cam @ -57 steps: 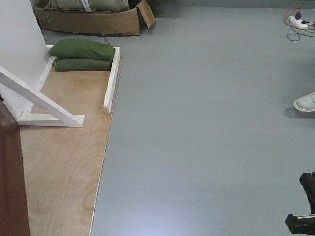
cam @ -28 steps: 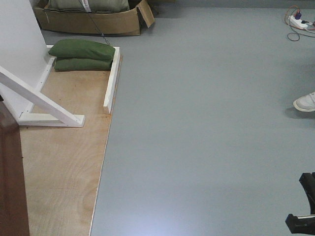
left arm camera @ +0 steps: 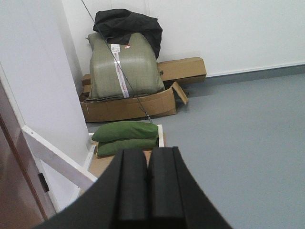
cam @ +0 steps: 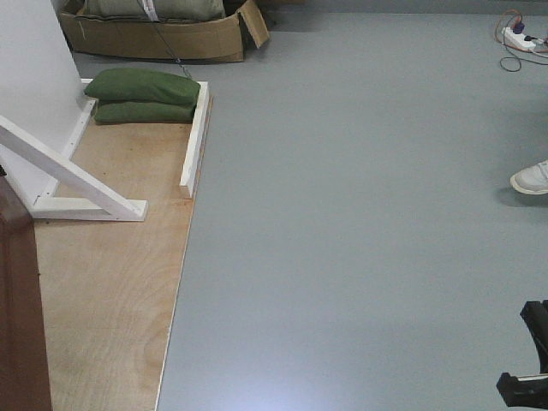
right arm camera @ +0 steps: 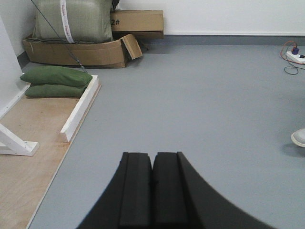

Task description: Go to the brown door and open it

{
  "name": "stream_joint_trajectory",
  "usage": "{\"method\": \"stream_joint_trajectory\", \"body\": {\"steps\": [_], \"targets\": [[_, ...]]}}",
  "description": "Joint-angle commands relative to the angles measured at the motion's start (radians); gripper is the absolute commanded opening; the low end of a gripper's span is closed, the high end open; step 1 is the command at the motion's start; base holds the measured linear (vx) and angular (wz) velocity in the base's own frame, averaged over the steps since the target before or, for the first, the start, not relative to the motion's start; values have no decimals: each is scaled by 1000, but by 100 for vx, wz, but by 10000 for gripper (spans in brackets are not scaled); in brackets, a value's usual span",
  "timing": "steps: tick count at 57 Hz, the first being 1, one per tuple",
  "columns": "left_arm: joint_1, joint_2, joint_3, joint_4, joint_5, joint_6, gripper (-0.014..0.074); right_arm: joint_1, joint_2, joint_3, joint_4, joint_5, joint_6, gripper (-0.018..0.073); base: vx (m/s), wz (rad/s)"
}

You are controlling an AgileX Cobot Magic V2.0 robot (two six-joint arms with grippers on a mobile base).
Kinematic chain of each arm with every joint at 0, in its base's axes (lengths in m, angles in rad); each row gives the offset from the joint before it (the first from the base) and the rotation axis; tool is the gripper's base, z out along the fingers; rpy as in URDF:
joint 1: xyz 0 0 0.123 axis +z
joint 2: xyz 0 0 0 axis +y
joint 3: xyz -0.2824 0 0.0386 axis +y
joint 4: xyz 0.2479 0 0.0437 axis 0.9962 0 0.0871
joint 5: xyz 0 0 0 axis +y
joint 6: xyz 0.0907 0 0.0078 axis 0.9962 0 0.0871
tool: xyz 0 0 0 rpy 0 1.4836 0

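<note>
Only a strip of the brown door [cam: 17, 300] shows, dark reddish-brown, at the lower left edge of the front view; its handle is out of view. The left wrist view has the door [left arm camera: 13, 188] at its lower left, beside the white panel. My left gripper [left arm camera: 148, 151] is shut with nothing between its fingers and points toward the green sandbags. Over the grey floor, my right gripper [right arm camera: 152, 155] is likewise shut and empty. Neither gripper touches the door.
A white panel [cam: 30, 68] with a diagonal brace [cam: 68, 175] stands on a plywood base [cam: 111, 282]. Two green sandbags [cam: 141, 94] weigh the base down. A cardboard box [cam: 163, 34] sits behind. At the right are a white shoe [cam: 531, 178] and a power strip [cam: 522, 36].
</note>
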Motion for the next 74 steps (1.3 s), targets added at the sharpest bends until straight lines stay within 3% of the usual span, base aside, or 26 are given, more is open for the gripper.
{"method": "stream_joint_trajectory", "body": {"steps": [1, 36, 51, 74], "targets": [[-2, -14, -17, -3, -81, -5, 67, 2, -6, 4, -3, -78, -6, 0, 0, 0], [-2, -11, -30, -4, -133, -6, 67, 2, -6, 4, -3, -78, -6, 0, 0, 0], [-2, 123, -108, -12, -285, -110, 67, 2, -6, 4, -3, -78, -6, 0, 0, 0], [-2, 185, -188, -11, -286, -112, 67, 2, -6, 4, -3, -78, -6, 0, 0, 0]]}}
